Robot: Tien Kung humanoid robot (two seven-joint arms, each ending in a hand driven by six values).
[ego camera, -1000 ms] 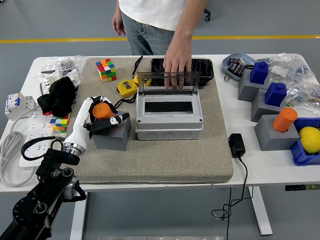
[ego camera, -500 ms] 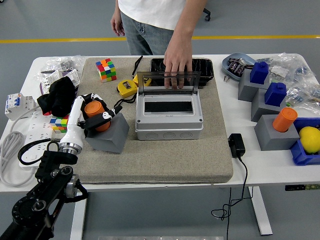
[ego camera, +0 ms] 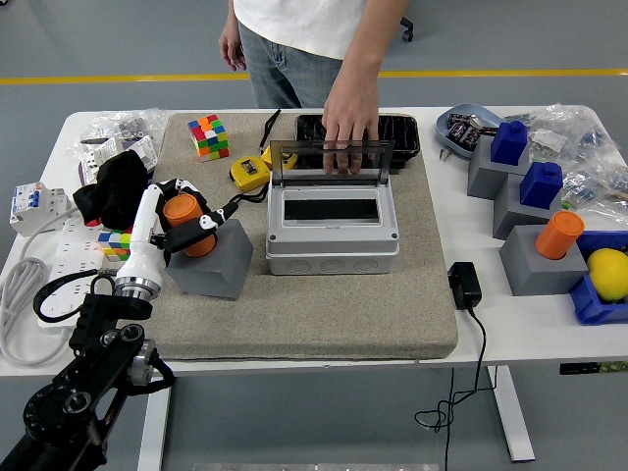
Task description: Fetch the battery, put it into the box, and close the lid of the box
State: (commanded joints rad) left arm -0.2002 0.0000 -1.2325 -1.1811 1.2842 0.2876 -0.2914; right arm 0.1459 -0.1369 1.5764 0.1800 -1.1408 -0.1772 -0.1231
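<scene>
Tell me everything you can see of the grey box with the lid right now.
The grey box is a rectangular, plastic-looking enclosure sitting flat on the beige mat, right of the grey block. Its top has a white-framed recess with a dark opening. The tinted clear lid stands open, hinged at the far edge, and a person's hand rests its fingers on it. Round marks line the front wall. Nothing is visible inside.

Box [ego camera: 333, 234]: grey plastic, smooth, matt; lid [ego camera: 332, 157] clear plastic, glossy. Battery [ego camera: 186, 222]: orange, smooth. Grey block [ego camera: 212, 266]: matt. Mat [ego camera: 294, 294]: beige cloth, rough weave. Table [ego camera: 510, 324]: white, smooth. Left hand [ego camera: 182, 221]: glossy white and black plastic shells.
</scene>
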